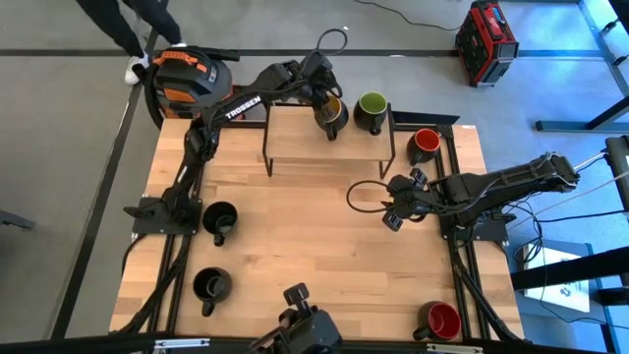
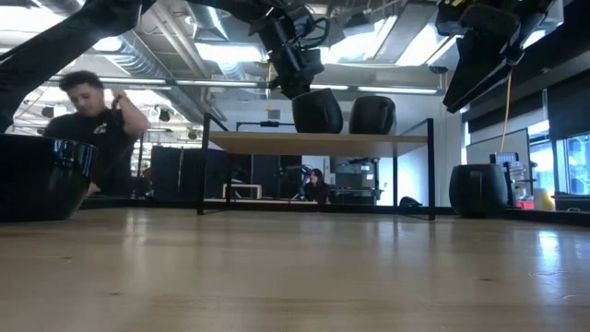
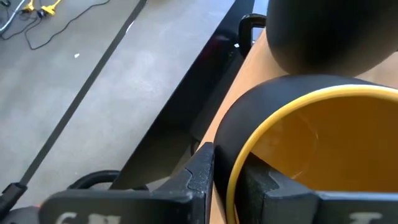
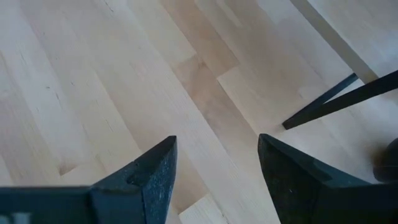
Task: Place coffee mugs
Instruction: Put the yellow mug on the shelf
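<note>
Inventory, near to far. One mug with a red inside is stood at the near right corner of the table, upright and untouched, presumably awaiting collection. Two mugs with black insides are kept at the left: one near, one a little farther, both upright beside the left arm's base. The right gripper is held over bare wood at the middle right, fingers spread and empty, as the right wrist view confirms; it is judged to be waiting. A second red-lined mug is stood at the far right, on the table just beside the small raised shelf. On that shelf, at the far centre, a green-lined mug is already set upright. Next to it, the yellow-lined mug is pinched at its rim by the left gripper, one finger outside the wall and one inside; it appears tilted and close to the shelf top, so it is judged to be in the course of being set down. Count: six mugs, one shelved, one in hand, four on the table. One person is noted beyond the far left edge.
</note>
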